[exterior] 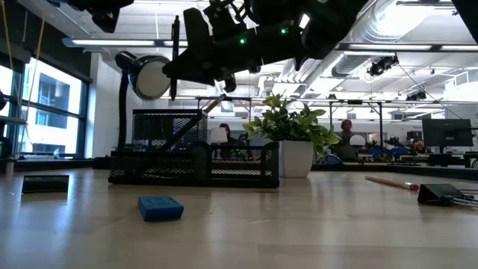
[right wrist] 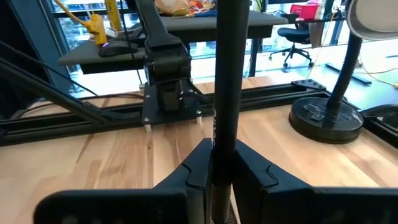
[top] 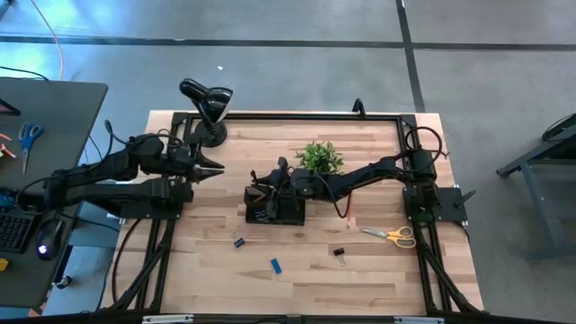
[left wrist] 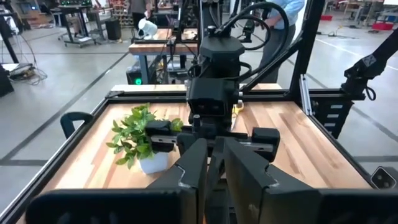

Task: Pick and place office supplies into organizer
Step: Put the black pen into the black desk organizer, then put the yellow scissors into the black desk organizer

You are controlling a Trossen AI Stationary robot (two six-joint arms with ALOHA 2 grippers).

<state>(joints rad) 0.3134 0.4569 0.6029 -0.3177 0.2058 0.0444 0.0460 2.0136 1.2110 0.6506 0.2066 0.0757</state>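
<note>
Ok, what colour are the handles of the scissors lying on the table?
Yellow. The scissors lie near the table's right edge, clearest in the high view.

Dark pencil [right wrist: 224, 68] ran off the right wrist picture's upper edge — tip unseen; organizer [top: 274, 209] interior was masked by the right gripper [top: 270, 187] overhead

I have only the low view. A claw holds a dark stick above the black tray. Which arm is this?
Observer: The right arm. In the high view, the right claw reaches over the organizer from the side of the plant.
Operator: Where is the other arm?
Observer: The left claw is near the lamp, apart from the organizer.
Operator: Is the stick really gripped?
Observer: Yes. The right wrist view shows the dark pencil clamped upright in that claw.
</note>
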